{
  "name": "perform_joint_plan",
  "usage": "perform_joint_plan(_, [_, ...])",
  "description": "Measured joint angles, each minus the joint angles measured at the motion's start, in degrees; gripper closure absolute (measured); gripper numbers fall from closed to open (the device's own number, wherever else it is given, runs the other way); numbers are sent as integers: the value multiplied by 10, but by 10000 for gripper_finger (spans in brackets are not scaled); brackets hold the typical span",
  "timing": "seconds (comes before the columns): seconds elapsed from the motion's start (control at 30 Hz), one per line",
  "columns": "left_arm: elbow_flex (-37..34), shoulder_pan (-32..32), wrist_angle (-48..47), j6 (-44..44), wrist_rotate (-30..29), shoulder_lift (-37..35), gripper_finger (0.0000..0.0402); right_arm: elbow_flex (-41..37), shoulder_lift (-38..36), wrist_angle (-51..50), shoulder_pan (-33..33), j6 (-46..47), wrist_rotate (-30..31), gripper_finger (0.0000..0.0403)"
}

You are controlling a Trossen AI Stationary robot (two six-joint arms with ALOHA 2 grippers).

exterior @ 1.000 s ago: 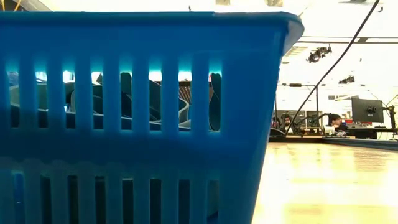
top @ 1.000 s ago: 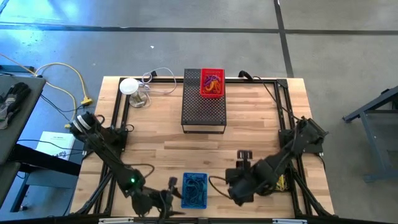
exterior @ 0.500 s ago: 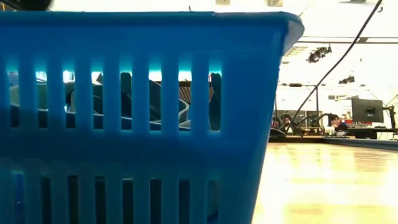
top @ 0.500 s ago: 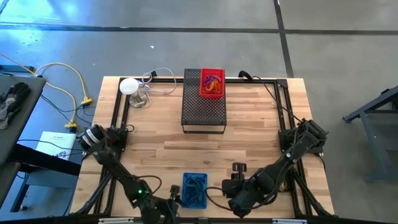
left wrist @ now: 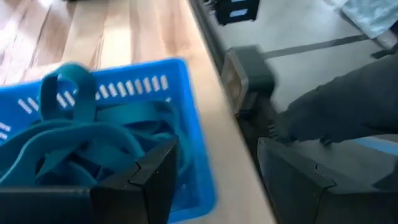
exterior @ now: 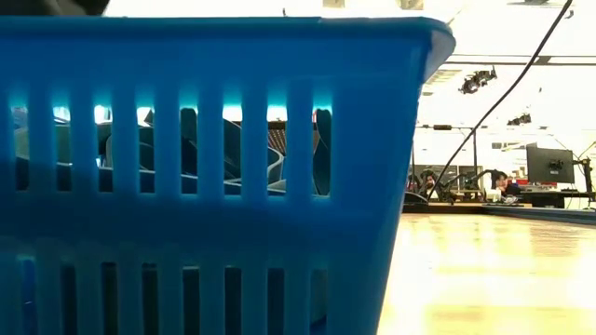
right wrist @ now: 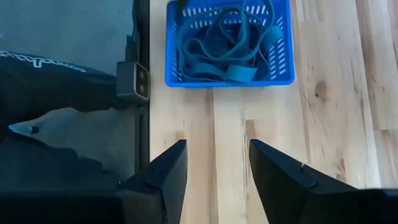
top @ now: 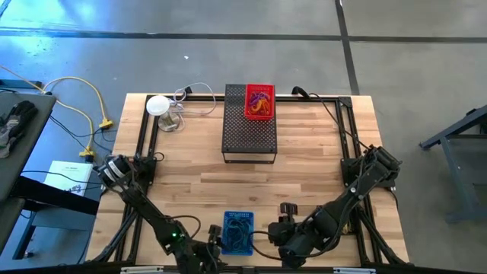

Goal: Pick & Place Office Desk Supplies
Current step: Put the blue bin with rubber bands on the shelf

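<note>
We see the blue basket (top: 238, 234) of rubber bands (right wrist: 219, 46) at the tabletop's (top: 304, 152) front edge, between both empty, open grippers: left gripper (top: 211, 247), right gripper (top: 275, 237). Black mesh box (top: 248, 133) sits behind.

The left end effector (top: 215, 245) now sits lower at the near edge of the desk (top: 319, 144), just left of the blue basket (top: 238, 233), after moving down. The right end effector (top: 268, 234) closes leftward toward the basket's right side, its arm stretched lower.
</note>
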Motion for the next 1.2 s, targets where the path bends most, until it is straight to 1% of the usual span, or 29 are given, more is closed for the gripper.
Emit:
perform_joint_plan(0.23, [1, 10, 2, 6, -6, 24, 195, 0, 0, 24, 0, -5, 1, 243])
perform_joint_plan(0.37, [0, 11, -9, 6, -3, 27, 212, 0, 0, 24, 0, -5, 3, 243])
perform_joint_plan(0.53, [0, 11, -8, 6, -13, 27, 261, 0, 5, 24, 0, -14, 32, 243])
perform_joint_plan(0.67, [0, 11, -8, 6, -38, 27, 312, 0, 7, 26, 0, -25, 33, 243])
perform_joint_plan(0.87, [0, 11, -8, 31, -43, 27, 390, 0, 7, 32, 1, -31, 35, 243])
perform_joint_plan(1.03, [0, 17, -17, 38, -36, 21, 396, 0, 7, 32, 4, -30, 27, 243])
perform_joint_plan(1.13, [0, 29, -37, 35, -6, 4, 396, 0, 7, 32, 8, -17, 30, 243])
perform_joint_plan(1.2, [0, 41, -54, 8, 18, -13, 397, 0, 7, 34, 12, -15, 32, 243])
